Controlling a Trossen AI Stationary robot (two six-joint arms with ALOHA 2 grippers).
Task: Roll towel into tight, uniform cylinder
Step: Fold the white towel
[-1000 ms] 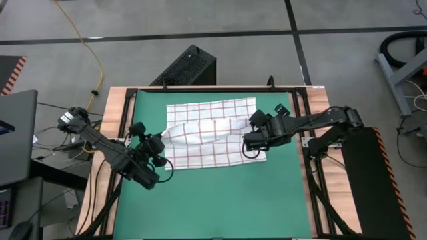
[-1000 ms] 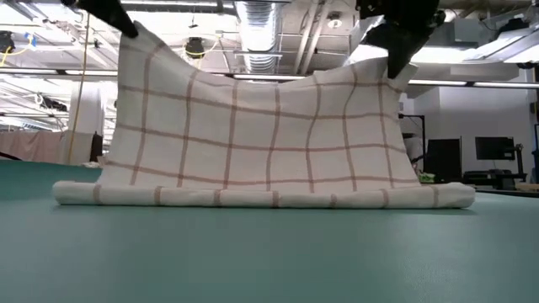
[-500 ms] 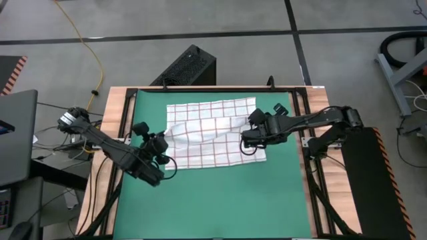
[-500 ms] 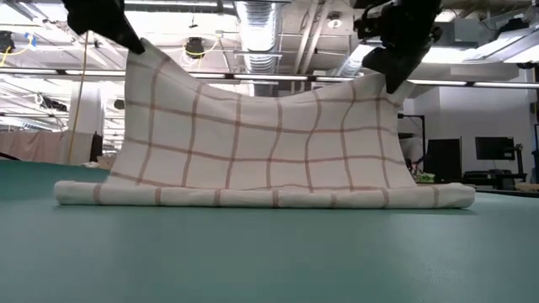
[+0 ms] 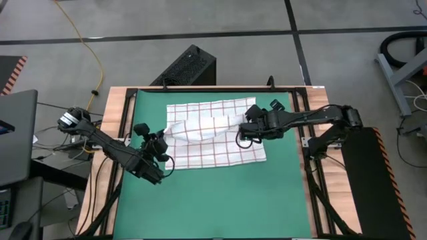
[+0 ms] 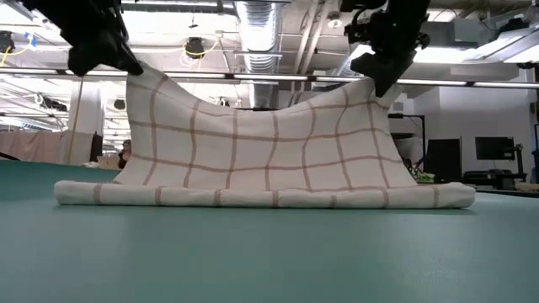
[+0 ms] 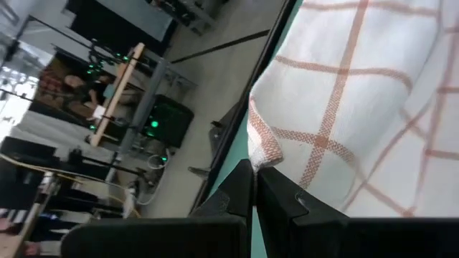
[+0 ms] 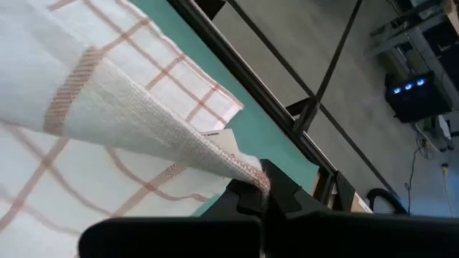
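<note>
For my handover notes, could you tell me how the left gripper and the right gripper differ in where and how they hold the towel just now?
The left gripper pinches the towel's left corner; the right gripper pinches its right corner. In the low view the left gripper's corner hangs a little higher than the right gripper's corner. From above, the right gripper sits farther back over the mat than the left. Both are shut on cloth lifted off the mat.

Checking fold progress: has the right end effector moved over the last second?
Yes. In the high view the right end effector, shut on the towel, moved toward the green mat's far edge.
</note>
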